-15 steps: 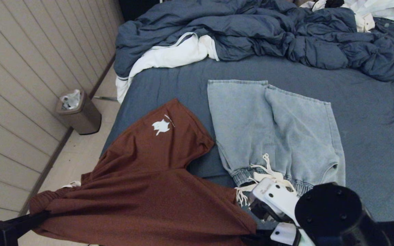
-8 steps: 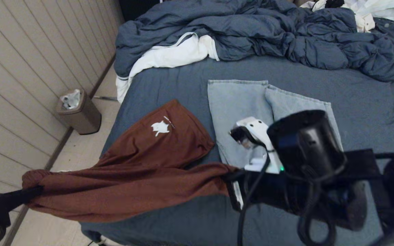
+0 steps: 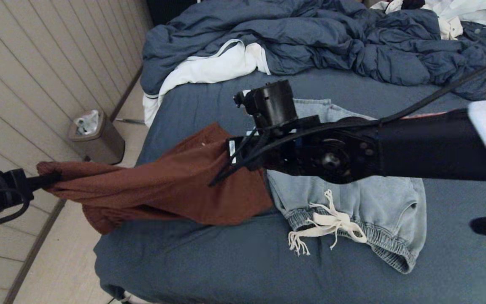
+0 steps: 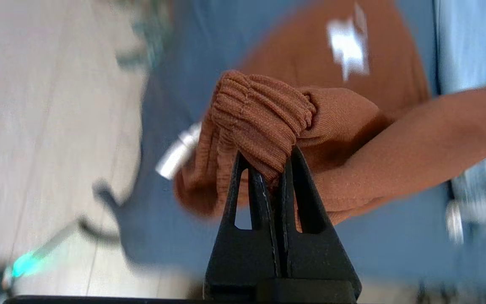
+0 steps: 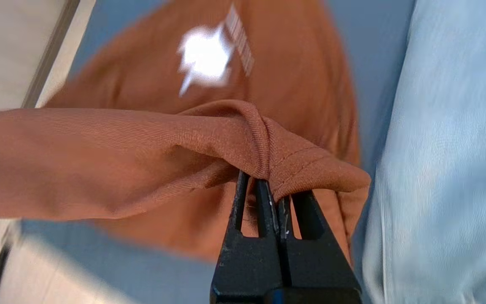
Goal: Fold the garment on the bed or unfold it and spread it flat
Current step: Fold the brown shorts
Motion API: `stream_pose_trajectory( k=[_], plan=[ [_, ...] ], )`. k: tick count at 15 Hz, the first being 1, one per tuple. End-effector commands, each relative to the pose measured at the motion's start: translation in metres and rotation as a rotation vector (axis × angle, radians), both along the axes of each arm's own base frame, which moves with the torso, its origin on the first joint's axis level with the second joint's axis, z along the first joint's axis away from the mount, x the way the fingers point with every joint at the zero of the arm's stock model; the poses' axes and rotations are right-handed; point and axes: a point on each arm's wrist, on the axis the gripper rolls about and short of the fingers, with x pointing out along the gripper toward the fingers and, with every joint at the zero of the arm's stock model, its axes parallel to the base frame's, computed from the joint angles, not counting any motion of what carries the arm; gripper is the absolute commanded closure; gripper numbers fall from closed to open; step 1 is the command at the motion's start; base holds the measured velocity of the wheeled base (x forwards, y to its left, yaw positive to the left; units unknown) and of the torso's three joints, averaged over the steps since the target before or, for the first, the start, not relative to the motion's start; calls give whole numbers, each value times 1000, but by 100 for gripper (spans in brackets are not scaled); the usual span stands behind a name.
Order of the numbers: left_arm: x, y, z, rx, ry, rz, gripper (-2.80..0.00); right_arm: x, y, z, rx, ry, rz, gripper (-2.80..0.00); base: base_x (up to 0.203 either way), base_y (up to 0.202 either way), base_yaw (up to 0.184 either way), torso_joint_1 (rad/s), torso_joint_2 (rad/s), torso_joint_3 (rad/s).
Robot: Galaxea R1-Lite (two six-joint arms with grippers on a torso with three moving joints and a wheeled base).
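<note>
- Right now the left gripper [image 4: 268, 179], out past the bed's left edge, is clenched on the ribbed waistband of the rust-brown shorts [image 3: 163, 190].
- Right gripper [image 5: 273, 196] is pinched on a leg hem, mid-bed, just beside the denim shorts [image 3: 352, 207].
- Change: a second ago the held side hung low at the near edge; both arms have since carried it away from the near edge, over the other leg, hiding the white logo from the head view.
- Reads as a fold in half under way; lowering and release still to come.
- Bed [image 3: 209, 261] sheet bare near the front; rumpled duvet [image 3: 310, 38] piled far back, trash bin [image 3: 97, 139] on the floor left.
</note>
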Motion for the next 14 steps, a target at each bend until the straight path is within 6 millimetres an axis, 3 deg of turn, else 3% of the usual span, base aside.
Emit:
stream_pose_trajectory(
  k=[1, 5, 8, 11, 14],
  plan=[
    [28, 10, -9, -24, 11, 15, 0, 35, 19, -28, -17, 7, -36, 0, 0, 0, 0, 0, 0, 0],
    [63, 23, -16, -25, 10, 33, 0, 78, 15, -63, -103, -41, -89, 0, 0, 0, 0, 0, 0, 0],
    [79, 26, -29, -24, 6, 24, 0, 93, 12, -76, -106, -80, -87, 0, 0, 0, 0, 0, 0, 0],
    [88, 22, -38, -20, -5, 4, 0, 102, 2, -74, -83, -97, -88, 0, 0, 0, 0, 0, 0, 0],
    [89, 21, -35, -19, -24, 1, 0, 104, -1, -62, -33, -162, -102, 0, 0, 0, 0, 0, 0, 0]
  ],
)
